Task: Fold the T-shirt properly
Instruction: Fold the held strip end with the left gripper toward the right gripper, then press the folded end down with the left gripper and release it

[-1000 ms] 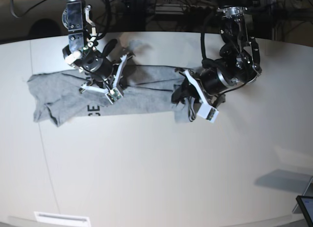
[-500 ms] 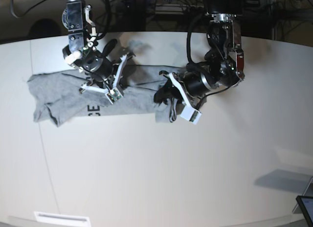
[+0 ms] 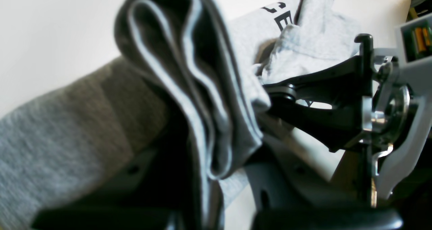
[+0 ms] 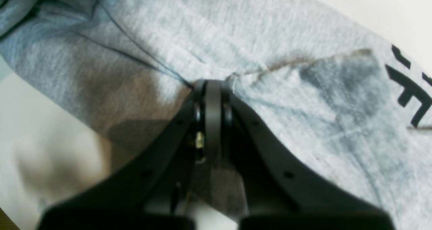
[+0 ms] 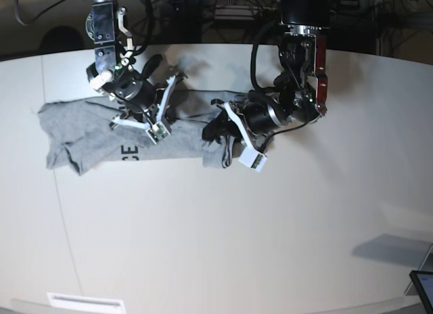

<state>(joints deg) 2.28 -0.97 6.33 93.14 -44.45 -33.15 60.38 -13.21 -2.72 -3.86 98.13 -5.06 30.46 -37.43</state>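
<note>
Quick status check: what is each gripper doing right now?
Left gripper: closed on a bunched edge of the T-shirt.
Right gripper: closed, tips pressed on the T-shirt; a grip cannot be told.

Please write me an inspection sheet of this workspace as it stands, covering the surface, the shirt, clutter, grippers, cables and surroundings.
Surface: white table, bare in front of the arms.
Job's things: grey T-shirt lying in a long band along the far side, black lettering partly showing, its one end lifted off the table and bunched in folds.
Clutter: white strip at the near edge; dark device corner at the table's edge, too little shown to name.
Grippers: left gripper shut on the bunched shirt end; right gripper shut, pinching a fold of the shirt.
Cables: black cable looping down the left arm.
Surroundings: dark, tangled wiring behind the table.
</note>
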